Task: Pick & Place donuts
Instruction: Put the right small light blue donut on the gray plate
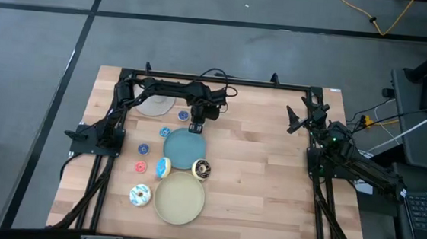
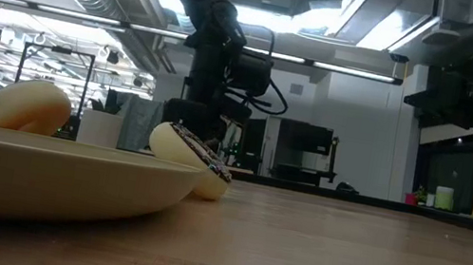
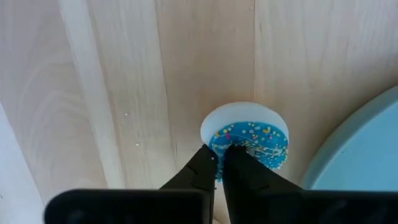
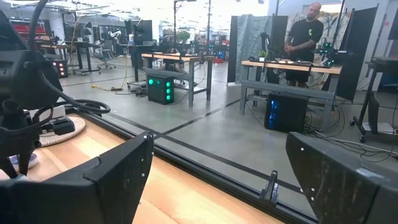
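A blue-frosted sprinkled donut point(image 3: 249, 138) on a white base is held tilted between my left gripper's fingertips, just beyond the far rim of the blue plate point(image 1: 183, 149). My left gripper point(image 3: 219, 163) points straight down over it, shut at its edge; the high view shows this gripper point(image 1: 195, 124) too. Other donuts lie on the table left of the plates: small blue ones point(image 1: 164, 130), a red one point(image 1: 140, 166), a blue-and-orange one point(image 1: 163, 167) and a white sprinkled one point(image 1: 139, 195); a chocolate one sits between the plates, toward their right side. My right gripper point(image 4: 217, 180) waits open at the table's right side. My left gripper comes from above, pointing down, and its two fingertips point(image 3: 208, 158) close on the blue donut's rim point(image 3: 217, 138) at one side of the ring. The fingertips cover the exact place of contact. The donut is tilted in the fingertips.
A beige plate point(image 1: 179, 197) lies near the front edge, and a woven round mat point(image 1: 154, 103) at the far left. In the low view the chocolate donut point(image 2: 198, 160) leans tilted by the beige plate's rim point(image 2: 114, 175). Bare wood spreads across the table's middle and right.
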You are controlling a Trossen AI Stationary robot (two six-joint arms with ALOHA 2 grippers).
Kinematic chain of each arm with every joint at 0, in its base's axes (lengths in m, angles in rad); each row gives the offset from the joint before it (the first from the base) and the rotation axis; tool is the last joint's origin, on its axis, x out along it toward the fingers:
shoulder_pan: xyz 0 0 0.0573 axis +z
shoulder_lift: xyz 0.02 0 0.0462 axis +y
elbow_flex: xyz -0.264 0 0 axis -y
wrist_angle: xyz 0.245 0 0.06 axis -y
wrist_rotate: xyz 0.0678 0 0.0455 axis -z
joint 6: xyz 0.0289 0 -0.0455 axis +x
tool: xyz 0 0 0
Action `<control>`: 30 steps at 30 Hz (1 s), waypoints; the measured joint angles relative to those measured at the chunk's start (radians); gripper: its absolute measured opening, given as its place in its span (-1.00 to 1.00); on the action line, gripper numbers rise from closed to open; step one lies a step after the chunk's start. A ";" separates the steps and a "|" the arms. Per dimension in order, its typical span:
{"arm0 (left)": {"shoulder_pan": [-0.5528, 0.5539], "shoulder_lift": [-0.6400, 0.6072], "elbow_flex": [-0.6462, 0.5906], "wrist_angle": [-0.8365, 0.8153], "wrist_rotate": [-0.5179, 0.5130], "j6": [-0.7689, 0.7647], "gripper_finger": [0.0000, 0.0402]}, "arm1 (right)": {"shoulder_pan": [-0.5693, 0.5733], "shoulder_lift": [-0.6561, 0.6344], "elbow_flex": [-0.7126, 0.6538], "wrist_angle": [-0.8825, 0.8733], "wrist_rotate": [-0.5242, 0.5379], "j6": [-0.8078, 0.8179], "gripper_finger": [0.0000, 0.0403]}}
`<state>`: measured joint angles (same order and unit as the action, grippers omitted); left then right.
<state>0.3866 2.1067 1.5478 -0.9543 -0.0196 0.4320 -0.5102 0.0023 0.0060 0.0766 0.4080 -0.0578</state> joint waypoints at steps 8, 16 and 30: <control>0.010 -0.002 0.011 -0.052 -0.009 0.000 -0.92 | 0.000 0.000 0.000 0.000 0.000 0.000 0.81; 0.016 -0.054 0.018 -0.061 -0.009 -0.026 -0.92 | 0.000 0.000 0.000 0.000 0.000 0.000 0.81; 0.015 -0.147 0.019 -0.067 0.056 -0.104 -0.94 | 0.000 0.000 0.000 0.000 0.000 0.000 0.81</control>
<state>0.4019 1.9592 1.5673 -1.0218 0.0364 0.3284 -0.5105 0.0021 0.0060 0.0766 0.4080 -0.0578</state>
